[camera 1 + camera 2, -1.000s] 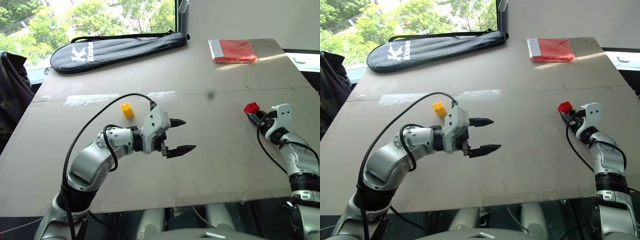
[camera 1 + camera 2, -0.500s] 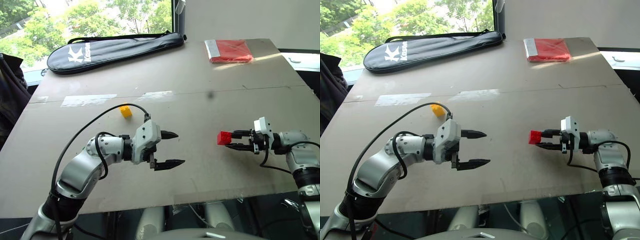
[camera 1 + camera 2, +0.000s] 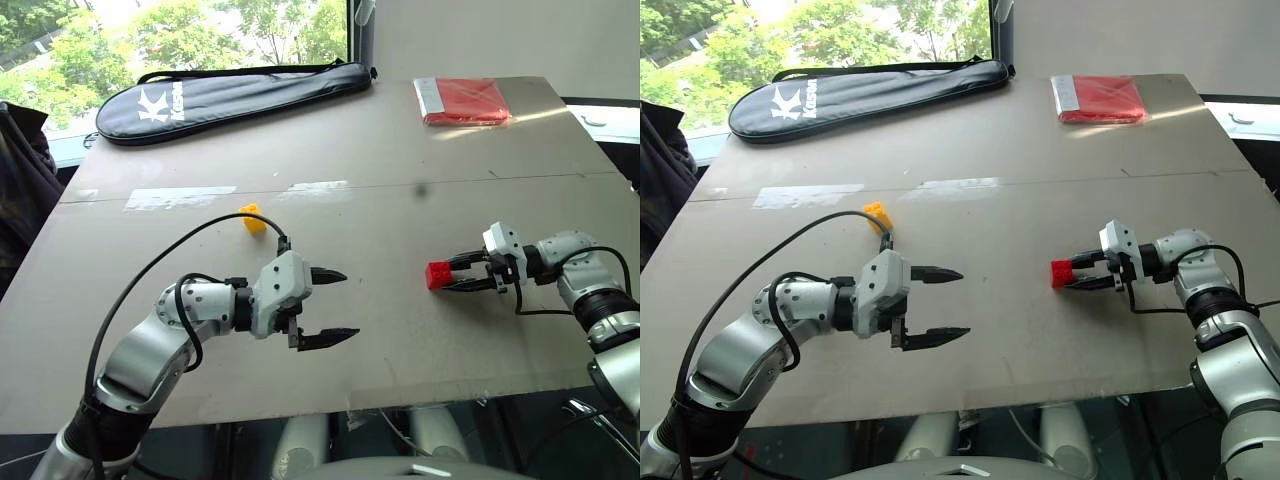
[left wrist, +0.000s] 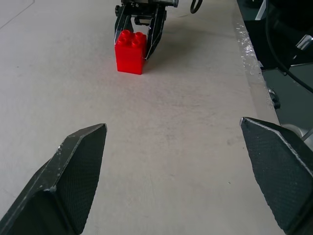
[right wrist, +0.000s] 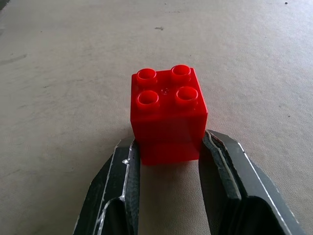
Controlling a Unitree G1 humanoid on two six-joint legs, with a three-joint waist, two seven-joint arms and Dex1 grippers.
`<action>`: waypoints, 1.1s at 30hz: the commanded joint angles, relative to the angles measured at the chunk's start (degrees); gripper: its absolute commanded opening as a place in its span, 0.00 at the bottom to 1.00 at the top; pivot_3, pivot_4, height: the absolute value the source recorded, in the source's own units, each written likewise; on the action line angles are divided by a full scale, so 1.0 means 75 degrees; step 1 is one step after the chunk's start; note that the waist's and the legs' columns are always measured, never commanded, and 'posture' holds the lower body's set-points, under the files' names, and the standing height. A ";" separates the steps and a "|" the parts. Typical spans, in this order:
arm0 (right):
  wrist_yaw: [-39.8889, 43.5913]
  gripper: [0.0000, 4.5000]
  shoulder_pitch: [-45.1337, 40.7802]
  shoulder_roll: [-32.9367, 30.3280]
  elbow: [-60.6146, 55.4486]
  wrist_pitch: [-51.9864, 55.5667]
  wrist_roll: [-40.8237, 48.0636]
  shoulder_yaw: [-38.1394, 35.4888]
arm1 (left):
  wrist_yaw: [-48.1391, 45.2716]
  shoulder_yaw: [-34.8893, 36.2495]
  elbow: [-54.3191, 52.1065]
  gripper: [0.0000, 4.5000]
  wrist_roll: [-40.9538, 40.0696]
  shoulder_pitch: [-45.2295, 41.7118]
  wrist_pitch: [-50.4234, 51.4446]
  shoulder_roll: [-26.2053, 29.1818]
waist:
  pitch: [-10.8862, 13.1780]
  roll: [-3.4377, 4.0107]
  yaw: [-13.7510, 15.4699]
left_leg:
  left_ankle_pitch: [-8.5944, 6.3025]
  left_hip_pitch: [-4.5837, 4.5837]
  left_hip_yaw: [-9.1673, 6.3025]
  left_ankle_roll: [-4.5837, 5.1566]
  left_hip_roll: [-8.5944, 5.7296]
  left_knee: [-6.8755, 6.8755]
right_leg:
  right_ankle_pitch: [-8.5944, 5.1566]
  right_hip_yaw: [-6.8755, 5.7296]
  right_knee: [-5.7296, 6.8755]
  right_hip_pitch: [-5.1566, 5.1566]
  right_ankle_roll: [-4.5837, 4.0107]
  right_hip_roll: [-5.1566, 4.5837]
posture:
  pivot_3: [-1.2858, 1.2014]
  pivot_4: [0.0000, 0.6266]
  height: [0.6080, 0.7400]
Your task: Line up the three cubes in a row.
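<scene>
- Left arm: I see it bent in from the near left corner, forearm lying low over the table. My left gripper points toward the right side, its two black fingers spread wide with nothing between them.
- Right arm: I see it reaching in from the right edge, wrist turned so the right gripper points left across the board, facing the left one. Its fingers are pinching the red cube at their tips.
- Red cube: one. It sits upright, studs up, right of centre in the near half of the table. My right wrist view shows four studs on top and both fingers pressed against its lower sides.
- The left wrist view shows that same cube head-on, standing at table level with the right gripper behind it.
- Yellow cube: one, farther back, left of centre, partly behind the left arm's cable. I count two cubes in all.
- Black racket bag: one, along the far left edge.
- Flat red packet: one, at the far right.
</scene>
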 commanded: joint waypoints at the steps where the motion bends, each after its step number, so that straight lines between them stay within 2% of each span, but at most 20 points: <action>1: 0.0382 0.57 -0.0276 0.0078 0.0518 -0.0193 -0.0335 -0.0283 | 0.0072 0.0160 -0.0270 1.00 -0.0058 0.0015 -0.0055 -0.0015 | 0.0000 0.0000 0.0002 | 0.0000 0.0000 0.0001 0.0000 0.0000 0.0001 | 0.0000 0.0000 0.0001 0.0000 0.0000 0.0000 | 0.52 0.24 0.65; 5: 0.0382 0.99 -0.0404 0.0228 0.0993 -0.0273 -0.0842 -0.0762 | 0.0126 0.0114 -0.0337 1.00 -0.0081 0.0075 -0.0031 -0.0048 | 0.0000 0.0000 -0.0008 | 0.0000 -0.0001 0.0002 0.0000 0.0000 0.0001 | 0.0010 0.0001 0.0001 0.0000 0.0015 0.0000 | 0.52 0.24 0.65; 11: 0.0382 0.99 -0.0135 0.0063 0.0876 -0.0225 -0.1011 -0.1353 | 0.0271 0.0180 -0.0510 1.00 -0.0164 0.0367 0.0047 -0.0071 | 0.0000 0.0000 0.0009 | 0.0000 -0.0001 0.0002 -0.0001 0.0000 0.0001 | 0.0011 0.0002 0.0001 0.0000 0.0016 0.0000 | 0.52 0.24 0.65; 15: 0.0382 0.99 0.0237 -0.0075 0.0220 -0.0063 -0.0480 -0.1952 | 0.0705 0.0591 -0.0764 1.00 -0.0366 0.0962 0.0132 -0.0241 | 0.0000 0.0000 0.0009 | 0.0000 -0.0005 0.0000 0.0000 -0.0001 0.0001 | 0.0010 0.0001 -0.0001 0.0000 0.0016 -0.0006 | 0.52 0.24 0.65; 18: 0.0382 0.99 0.0942 -0.0226 -0.0871 0.0477 0.0273 -0.2566 | 0.1842 0.0931 -0.0853 1.00 0.0422 0.1639 -0.0507 -0.0845 | 0.0000 0.0002 0.0008 | 0.0000 -0.0005 -0.0001 0.0000 0.0001 0.0000 | 0.0011 0.0001 -0.0001 -0.0001 0.0017 -0.0011 | 0.52 0.24 0.65; 23: 0.0316 0.99 0.2464 -0.0343 -0.2972 0.1403 0.1235 -0.3756 | 0.3259 0.1831 -0.1379 1.00 0.0704 0.3099 -0.0971 -0.2046 | 0.0000 0.0001 0.0019 | -0.0001 -0.0005 -0.0003 0.0001 0.0002 -0.0001 | 0.0011 -0.0001 -0.0003 0.0001 0.0018 -0.0024 | 0.52 0.24 0.65; 26: 0.0309 0.99 0.3196 -0.0376 -0.3903 0.1834 0.1478 -0.4198 | 0.3249 0.2304 -0.1666 1.00 0.0709 0.4212 -0.1382 -0.2278 | -0.0001 0.0002 0.0016 | -0.0001 0.0001 0.0001 0.0001 0.0002 -0.0001 | -0.0001 0.0000 -0.0001 0.0003 -0.0003 -0.0025 | 0.52 0.24 0.65; 29: 0.0378 0.99 0.3972 -0.0506 -0.4688 0.1967 0.1758 -0.4340 | 0.2855 0.3359 -0.1702 1.00 0.0152 0.5589 -0.1936 -0.2564 | -0.0004 -0.0004 0.0010 | -0.0002 0.0010 0.0007 0.0002 0.0002 0.0000 | -0.0010 -0.0001 -0.0001 0.0008 -0.0007 -0.0022 | 0.52 0.24 0.65; 33: 0.0252 0.99 0.4357 -0.0412 -0.5610 0.2561 0.2121 -0.4707 | 0.2278 0.4472 -0.0790 1.00 -0.0087 0.6212 -0.2785 -0.2600 | -0.0002 0.0005 0.0039 | -0.0002 0.0007 0.0011 0.0004 0.0003 0.0003 | -0.0030 -0.0005 0.0000 0.0003 0.0024 -0.0018 | 0.52 0.24 0.65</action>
